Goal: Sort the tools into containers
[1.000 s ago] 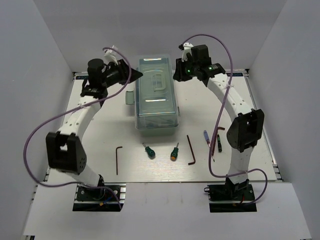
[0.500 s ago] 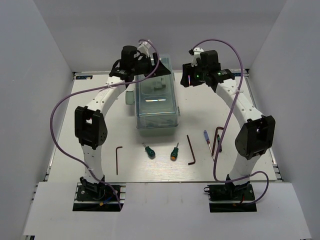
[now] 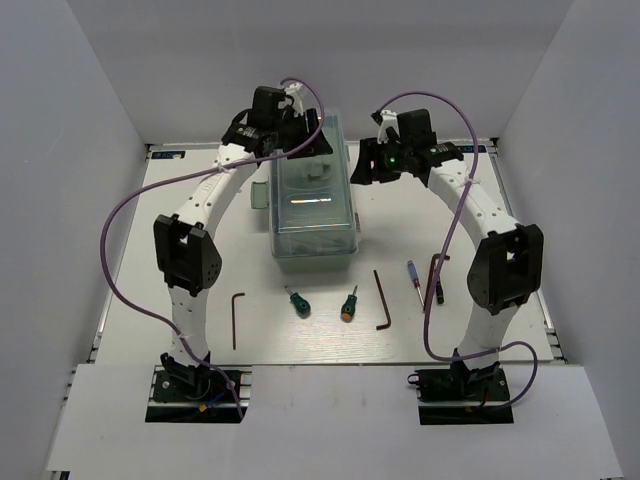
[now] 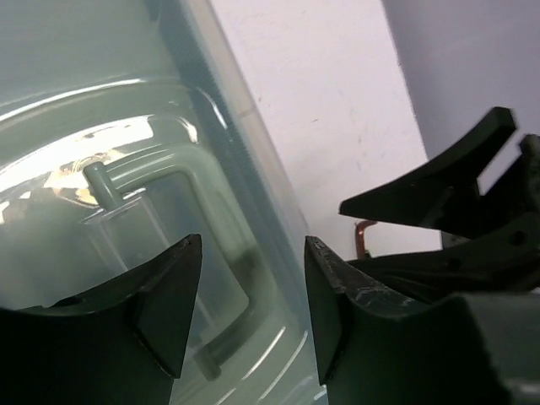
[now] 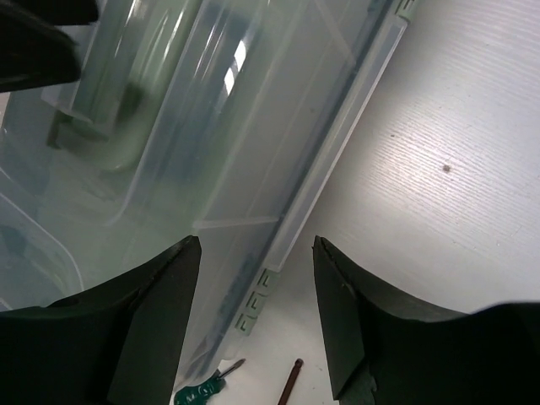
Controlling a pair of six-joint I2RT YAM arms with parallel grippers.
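Observation:
The toolbox (image 3: 312, 200) with its clear lid shut stands in the middle of the table. My left gripper (image 3: 313, 138) is open above its far end; in the left wrist view (image 4: 251, 283) the jaws hang over the lid's handle (image 4: 160, 194). My right gripper (image 3: 361, 168) is open at the toolbox's right edge; in the right wrist view (image 5: 257, 287) the jaws straddle that edge (image 5: 333, 160). Near the front lie a hex key (image 3: 237, 318), two stubby green screwdrivers (image 3: 298, 301) (image 3: 349, 304), a second hex key (image 3: 382, 300), a blue-handled screwdriver (image 3: 413, 273) and a dark tool (image 3: 438, 283).
White walls enclose the table on three sides. The right gripper's fingers (image 4: 439, 194) show close beside the left gripper in the left wrist view. A stubby screwdriver (image 5: 202, 390) and a hex key tip (image 5: 289, 381) show below the right jaws.
My left arm has swung from the left side over the toolbox's far end. My right gripper has moved down and toward the front to the toolbox's right edge.

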